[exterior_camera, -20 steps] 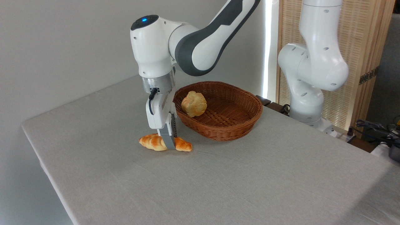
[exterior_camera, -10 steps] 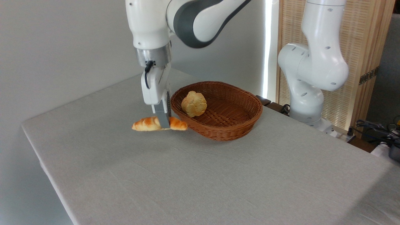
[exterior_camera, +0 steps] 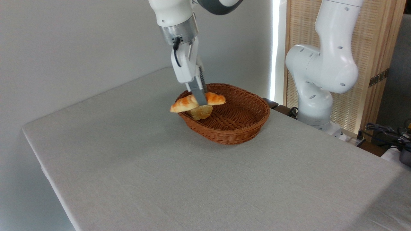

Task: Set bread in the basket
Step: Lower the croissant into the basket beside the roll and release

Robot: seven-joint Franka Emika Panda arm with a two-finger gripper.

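Now, gripper [exterior_camera: 201,98]: pinching the bread [exterior_camera: 196,101] in its middle.
Bread: up in the air, ends sticking out at 3 and 9 o'clock.
Basket [exterior_camera: 239,128]: under the bread, bun [exterior_camera: 200,112] inside.

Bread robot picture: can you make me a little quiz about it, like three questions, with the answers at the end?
1. True or false: the bread is lying on the table.
2. What already sits inside the basket? A) a pale round bun B) an apple C) nothing
3. What is the gripper doing with its fingers?

Key
1. False. It hangs in the air by the basket's left rim.
2. A. The pale round bun shows just under the bread.
3. They are shut on the bread, holding it near its middle, with both pointed ends sticking out.
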